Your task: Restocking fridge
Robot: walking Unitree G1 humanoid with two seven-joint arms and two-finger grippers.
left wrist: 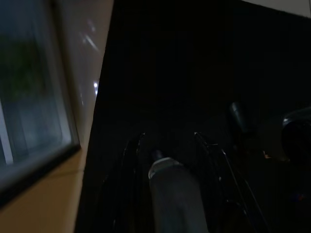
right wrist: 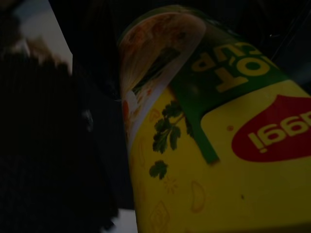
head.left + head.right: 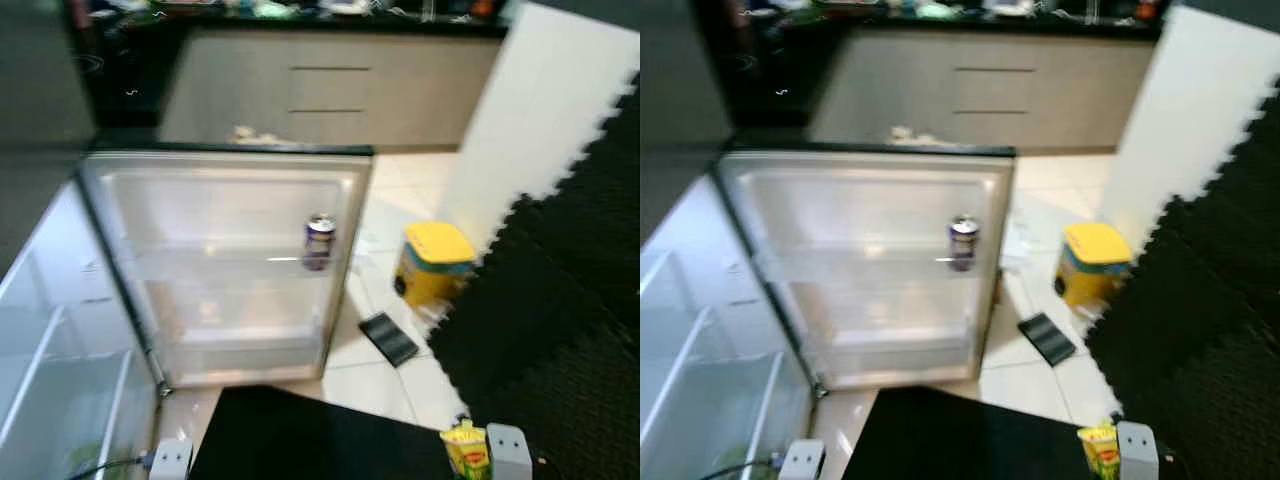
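The fridge stands open before me, its door [image 3: 230, 190] swung wide with white shelves. A purple drink can [image 3: 319, 241] stands upright on the door's middle shelf, at its right end. The fridge's inner shelves and drawers [image 3: 60, 380] show at the lower left. Low at the right, my right gripper [image 3: 478, 462] is shut on a yellow instant noodle cup [image 2: 218, 160] with a red logo and green band, held well short of the fridge. My left gripper [image 1: 167, 138] hangs idle in the dark, fingers apart with a grey bottle-like object between them.
A yellow-lidded bin [image 3: 433, 262] and a small dark flat object [image 3: 388, 338] sit on the tiled floor right of the door. Black foam mats [image 3: 560, 330] and a white panel [image 3: 540, 110] close the right side. Beige kitchen cabinets [image 3: 330, 90] run behind.
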